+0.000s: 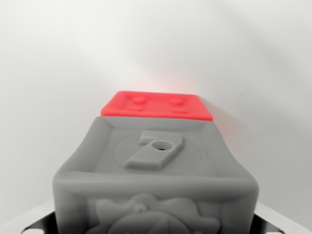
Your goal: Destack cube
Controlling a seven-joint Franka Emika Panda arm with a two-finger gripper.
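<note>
Filling the view — matte grey cube (156, 170), red cube (156, 105) behind.

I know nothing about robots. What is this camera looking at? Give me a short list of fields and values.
view: camera on the robot's wrist
nearest thing: grey cube, filling the lower picture
its top face: raised number 7 with a small hole
its front face: raised figure, cut off by the picture's edge
behind it: red cube, only its top showing
background: plain white surface
claw: fingertips not clearly seen
</note>
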